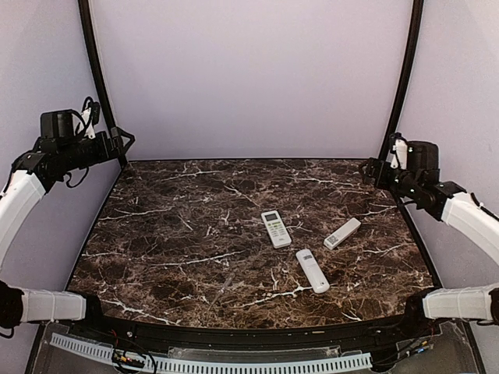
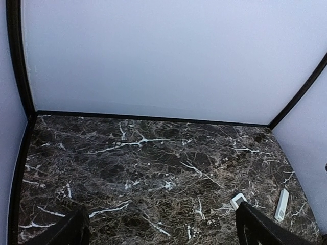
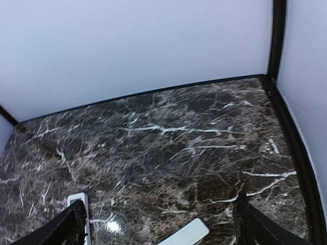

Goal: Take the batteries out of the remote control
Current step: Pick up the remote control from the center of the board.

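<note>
Top view: three white remotes lay right of centre on the marble table (image 1: 156,234): a display remote (image 1: 276,228), a slim remote (image 1: 342,233) and a nearer remote (image 1: 312,270). Their print was unreadable, and whether batteries sat inside could not be told. Both arms were raised at the sides.

Left wrist view: the left gripper (image 2: 163,230) was spread wide, holding nothing.

Right wrist view: the right gripper (image 3: 161,229) was likewise.

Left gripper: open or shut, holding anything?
Open, empty: the left gripper shows its fingers far apart in the wrist view, nothing held between them.
</note>
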### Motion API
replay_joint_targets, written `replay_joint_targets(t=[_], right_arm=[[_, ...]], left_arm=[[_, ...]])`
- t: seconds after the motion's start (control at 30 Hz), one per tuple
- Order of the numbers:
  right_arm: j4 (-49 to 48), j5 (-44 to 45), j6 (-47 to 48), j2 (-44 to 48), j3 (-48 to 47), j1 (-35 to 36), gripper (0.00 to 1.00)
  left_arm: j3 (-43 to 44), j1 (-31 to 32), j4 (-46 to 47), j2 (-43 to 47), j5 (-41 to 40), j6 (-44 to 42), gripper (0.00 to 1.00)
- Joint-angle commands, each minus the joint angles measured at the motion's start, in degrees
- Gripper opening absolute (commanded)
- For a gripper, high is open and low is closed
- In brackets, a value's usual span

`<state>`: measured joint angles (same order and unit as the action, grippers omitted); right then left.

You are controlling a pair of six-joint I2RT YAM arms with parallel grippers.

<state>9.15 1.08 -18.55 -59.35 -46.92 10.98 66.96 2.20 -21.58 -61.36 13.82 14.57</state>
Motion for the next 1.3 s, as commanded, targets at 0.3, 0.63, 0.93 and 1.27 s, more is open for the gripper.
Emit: replay_joint_targets(t=[0.3, 0.63, 0.93, 1.27], right_arm=[[12.8, -0.6, -8.4, -16.0, -5.4, 25.5, 0.87], [22.1, 1.6, -15.4, -25.0, -5.8, 38.4, 0.80], [25.1, 6.1, -17.8, -30.7, -5.8, 42.8, 0.75], [25.5, 8.4, -17.8, -33.2, -6.6, 43.7, 0.70]], left_arm=[[-6.2, -6.1, 5.7, -1.6, 6.3, 7.7, 0.99], [-7.2, -7.9, 5.4, -1.5, 6.6, 6.8, 0.97], [-7.3, -6.2, 5.0, -2.9, 7.8, 5.0, 0.96], [-7.1, -3.6, 4.6, -4.4, 8.6, 4.5, 0.96]])
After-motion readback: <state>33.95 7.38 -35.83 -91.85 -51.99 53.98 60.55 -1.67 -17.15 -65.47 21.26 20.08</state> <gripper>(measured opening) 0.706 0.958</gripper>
